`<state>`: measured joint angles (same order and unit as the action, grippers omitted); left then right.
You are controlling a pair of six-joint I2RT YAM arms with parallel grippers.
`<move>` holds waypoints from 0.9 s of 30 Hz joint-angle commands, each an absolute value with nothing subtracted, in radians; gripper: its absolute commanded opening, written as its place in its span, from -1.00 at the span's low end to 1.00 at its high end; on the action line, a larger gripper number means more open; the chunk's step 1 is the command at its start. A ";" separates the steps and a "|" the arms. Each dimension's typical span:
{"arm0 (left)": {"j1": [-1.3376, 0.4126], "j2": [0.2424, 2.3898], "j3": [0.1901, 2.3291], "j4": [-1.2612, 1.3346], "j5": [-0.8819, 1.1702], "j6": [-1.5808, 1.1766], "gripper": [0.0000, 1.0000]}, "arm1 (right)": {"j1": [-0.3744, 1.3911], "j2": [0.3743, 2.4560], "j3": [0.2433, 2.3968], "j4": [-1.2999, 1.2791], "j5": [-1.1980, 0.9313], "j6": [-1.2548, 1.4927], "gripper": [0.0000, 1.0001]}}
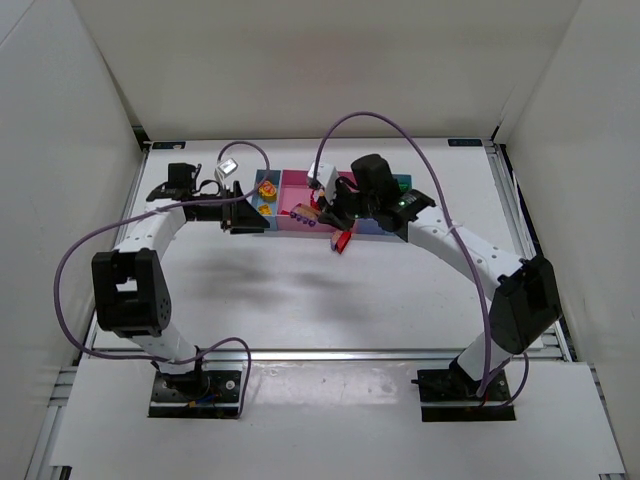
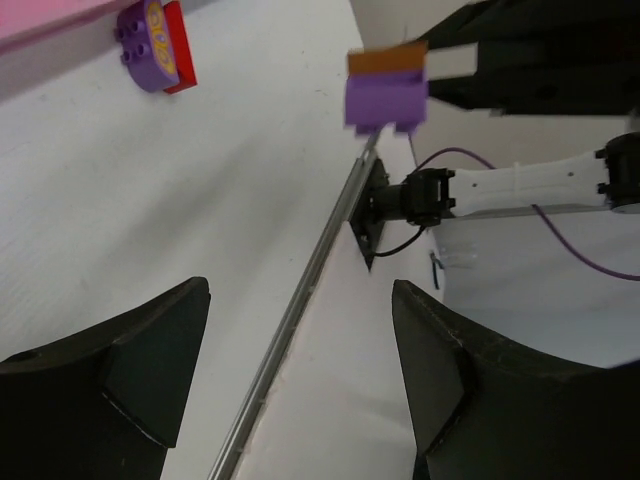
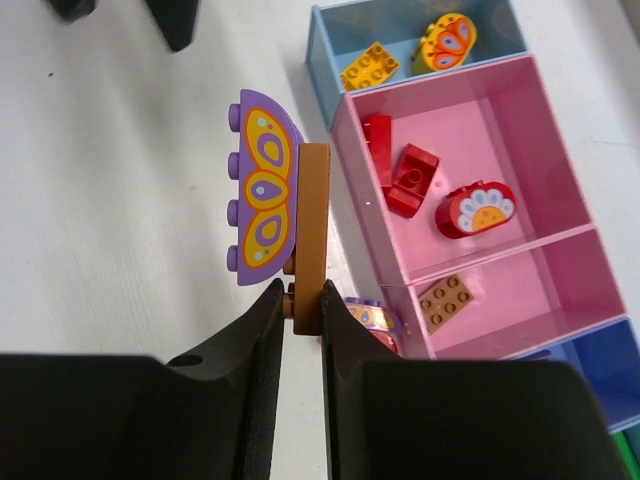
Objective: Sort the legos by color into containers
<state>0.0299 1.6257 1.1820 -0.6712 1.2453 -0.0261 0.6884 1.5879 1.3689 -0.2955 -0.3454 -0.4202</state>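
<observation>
My right gripper (image 3: 303, 290) is shut on a brown flat piece (image 3: 312, 215) with a purple butterfly-print piece (image 3: 262, 190) stuck to its side. It holds them above the table, at the front edge of the bins; they also show in the left wrist view (image 2: 387, 85). A purple-and-red piece (image 3: 372, 318) lies on the table under it, also seen in the left wrist view (image 2: 155, 45) and the top view (image 1: 342, 240). My left gripper (image 2: 300, 290) is open and empty, beside the left end of the bin row (image 1: 285, 228).
The light blue bin (image 3: 320, 50) holds yellow and orange pieces. The first pink bin (image 3: 480, 130) holds three red pieces. The second pink bin (image 3: 540, 290) holds a brown plate. A blue bin (image 3: 590, 370) follows. White walls enclose the table.
</observation>
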 commanded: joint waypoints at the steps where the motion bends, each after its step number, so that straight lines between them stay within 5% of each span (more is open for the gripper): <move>1: 0.035 1.624 1.264 -0.598 1.365 -0.129 0.67 | 0.725 1.552 1.345 -0.264 -0.310 -0.446 -0.96; 27: 0.002 1.667 1.312 -0.595 1.404 -0.115 0.68 | 0.799 1.601 1.423 -0.221 -0.256 -0.477 -0.99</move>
<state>0.0078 1.6657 1.2907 -0.6048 1.3800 -0.1390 0.7864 1.5948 1.3628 -0.2775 -0.2596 -0.4576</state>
